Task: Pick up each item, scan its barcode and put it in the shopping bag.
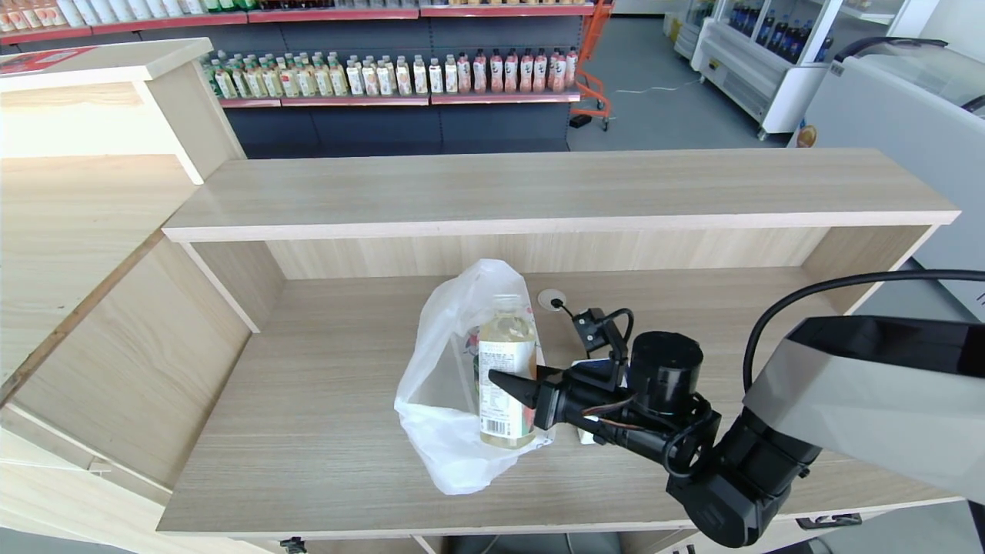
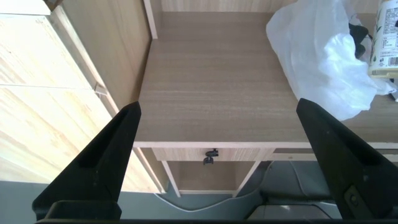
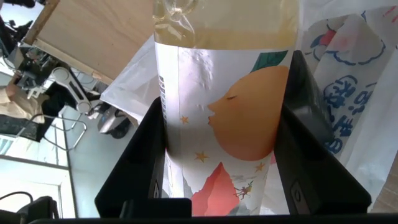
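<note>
Right gripper (image 1: 517, 392) (image 3: 230, 155): jaws clenched on the bottle (image 1: 506, 362) (image 3: 224, 112), one jaw on each side of the labelled body, about halfway up. The bottle stands upright, cap up, with pale yellow liquid showing above the label. In the head view a barcode on the label's lower part faces the camera. In the right wrist view the label shows an orange fruit drawing pressed between the jaws.

The bottle sits at the right side of the shopping bag (image 1: 439, 400) (image 2: 317, 56) (image 3: 348, 74), and its lower end overlaps the white plastic. Cannot tell whether its base is inside the bag or just in front of it, nor whether it touches the worktop (image 1: 323, 385) (image 2: 211, 74). The bag is thin, white and crumpled. It lies near the middle of the worktop, partly puffed up behind the bottle, with blue print on the side nearest the right wrist.

Left gripper (image 2: 219, 107): jaws released and spread wide, nothing between them. It hangs above the near front edge of the worktop, well apart from the bag.

A round cable grommet (image 1: 552, 299) is set in the worktop just to the right of the bag's far part. A raised ledge (image 1: 539, 188) runs along the far side. Beyond it are store shelves (image 1: 400, 77) lined with bottles, and a chest freezer (image 1: 900, 100) at far right.
</note>
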Robot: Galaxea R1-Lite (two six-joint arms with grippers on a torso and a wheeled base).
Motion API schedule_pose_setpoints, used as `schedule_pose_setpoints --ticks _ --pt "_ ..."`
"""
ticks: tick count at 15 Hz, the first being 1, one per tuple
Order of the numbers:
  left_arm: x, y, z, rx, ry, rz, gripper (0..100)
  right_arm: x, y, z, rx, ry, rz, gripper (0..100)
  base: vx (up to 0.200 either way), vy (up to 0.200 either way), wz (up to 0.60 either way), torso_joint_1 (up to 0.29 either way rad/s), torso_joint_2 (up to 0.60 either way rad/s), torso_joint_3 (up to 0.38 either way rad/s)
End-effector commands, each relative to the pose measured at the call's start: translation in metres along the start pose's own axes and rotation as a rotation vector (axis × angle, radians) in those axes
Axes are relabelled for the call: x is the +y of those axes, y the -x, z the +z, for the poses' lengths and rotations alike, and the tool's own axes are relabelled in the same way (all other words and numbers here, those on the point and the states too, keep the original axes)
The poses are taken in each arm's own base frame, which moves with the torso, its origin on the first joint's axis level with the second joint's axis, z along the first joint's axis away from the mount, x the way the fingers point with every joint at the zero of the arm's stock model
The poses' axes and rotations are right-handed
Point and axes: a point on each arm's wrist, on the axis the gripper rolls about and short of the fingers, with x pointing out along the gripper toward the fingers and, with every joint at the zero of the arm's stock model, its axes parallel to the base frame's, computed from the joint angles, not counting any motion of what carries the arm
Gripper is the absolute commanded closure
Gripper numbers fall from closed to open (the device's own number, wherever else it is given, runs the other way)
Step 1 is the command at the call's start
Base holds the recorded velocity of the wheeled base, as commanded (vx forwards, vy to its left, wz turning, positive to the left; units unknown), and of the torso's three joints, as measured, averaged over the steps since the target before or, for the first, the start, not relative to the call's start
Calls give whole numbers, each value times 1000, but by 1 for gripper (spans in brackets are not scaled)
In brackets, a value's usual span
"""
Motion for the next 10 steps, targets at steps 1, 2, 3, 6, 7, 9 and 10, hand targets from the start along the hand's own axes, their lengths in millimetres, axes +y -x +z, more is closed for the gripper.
schedule_pose_setpoints --ticks 1,2,3,6,7,9,10 --pt "0 0 0 0 1 1 0 -2 -3 -6 12 -1 -1 100 0 0 0 0 0 0" --pt "0 0 0 0 1 1 0 -3 -7 -8 12 1 3 100 0 0 0 0 0 0" --pt "0 0 0 0 1 1 0 -3 -8 -10 14 0 4 100 0 0 0 0 0 0" --pt "0 0 0 0 1 2 0 -4 -11 -13 18 3 2 100 0 0 0 0 0 0" --pt "0 0 0 0 1 1 0 -6 -16 -12 4 8 4 100 0 0 0 0 0 0" --pt "0 0 0 0 1 1 0 -6 -19 -8 -12 13 9 100 0 0 0 0 0 0" --pt "0 0 0 0 1 1 0 -6 -21 -9 -15 14 10 100 0 0 0 0 0 0"
